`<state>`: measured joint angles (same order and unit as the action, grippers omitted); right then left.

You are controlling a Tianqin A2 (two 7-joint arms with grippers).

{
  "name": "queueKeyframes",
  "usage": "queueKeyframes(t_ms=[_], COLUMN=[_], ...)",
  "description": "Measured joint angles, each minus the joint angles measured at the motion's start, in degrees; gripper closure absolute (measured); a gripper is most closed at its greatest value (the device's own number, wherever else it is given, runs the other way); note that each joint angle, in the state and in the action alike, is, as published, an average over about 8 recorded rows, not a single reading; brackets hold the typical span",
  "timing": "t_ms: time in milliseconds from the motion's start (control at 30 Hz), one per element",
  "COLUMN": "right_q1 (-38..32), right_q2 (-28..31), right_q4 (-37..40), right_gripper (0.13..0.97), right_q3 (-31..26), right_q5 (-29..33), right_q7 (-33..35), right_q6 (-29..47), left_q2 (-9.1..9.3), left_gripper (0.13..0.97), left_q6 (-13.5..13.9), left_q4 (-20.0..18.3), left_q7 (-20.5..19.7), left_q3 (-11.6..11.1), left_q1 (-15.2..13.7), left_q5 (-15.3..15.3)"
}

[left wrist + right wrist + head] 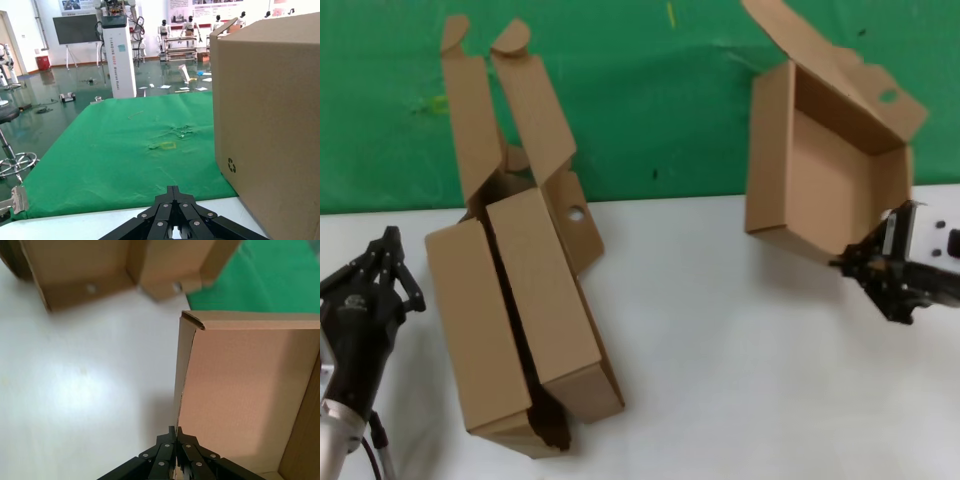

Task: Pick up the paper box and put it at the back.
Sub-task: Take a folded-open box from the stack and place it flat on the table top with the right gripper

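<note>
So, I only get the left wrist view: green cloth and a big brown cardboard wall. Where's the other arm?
Observer: The right gripper is shut on a side wall of the open, shallow brown cardboard paper box.
Operator: Is that box on the cloth?
Observer: In the head view it straddles the edge between the green cloth and the white table.
Operator: And my cardboard wall?
Observer: It belongs to one of two side-by-side brown boxes; the left gripper waits beside them.

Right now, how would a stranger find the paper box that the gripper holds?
Look right, where the green cloth meets the white table. The paper box is there alone and open, the right gripper pinching its wall; the two side-by-side boxes lie left.
</note>
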<state>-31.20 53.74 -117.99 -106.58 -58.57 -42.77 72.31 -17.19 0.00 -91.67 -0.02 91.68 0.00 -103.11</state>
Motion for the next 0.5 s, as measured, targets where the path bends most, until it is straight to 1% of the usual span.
queueKeyframes(t_ms=[100,233,367,500], right_q1=[-2.5,-4.4,-6.4,-9.6], right_q2=[-1.2,-2.6,-4.2,-6.9], right_q4=[0.1,0.7,2.4,5.3], right_gripper=[0.946,0.946,0.946,0.946], right_q3=[-1.4,-2.5,-3.8,-6.0], right_q5=[3.1,5.2,7.2,11.0], right_q7=[-1.7,-2.5,-2.0,-0.6], right_q6=[3.6,6.3,7.8,9.1], left_q2=[0.00,0.00,0.00,0.00], left_gripper=[0.954,0.954,0.954,0.954], left_q6=[0.0,0.0,0.0,0.0], left_q4=[0.0,0.0,0.0,0.0], left_q7=[0.0,0.0,0.0,0.0], left_q3=[0.0,0.0,0.0,0.0], left_q1=[0.0,0.0,0.0,0.0], left_q5=[0.0,0.0,0.0,0.0])
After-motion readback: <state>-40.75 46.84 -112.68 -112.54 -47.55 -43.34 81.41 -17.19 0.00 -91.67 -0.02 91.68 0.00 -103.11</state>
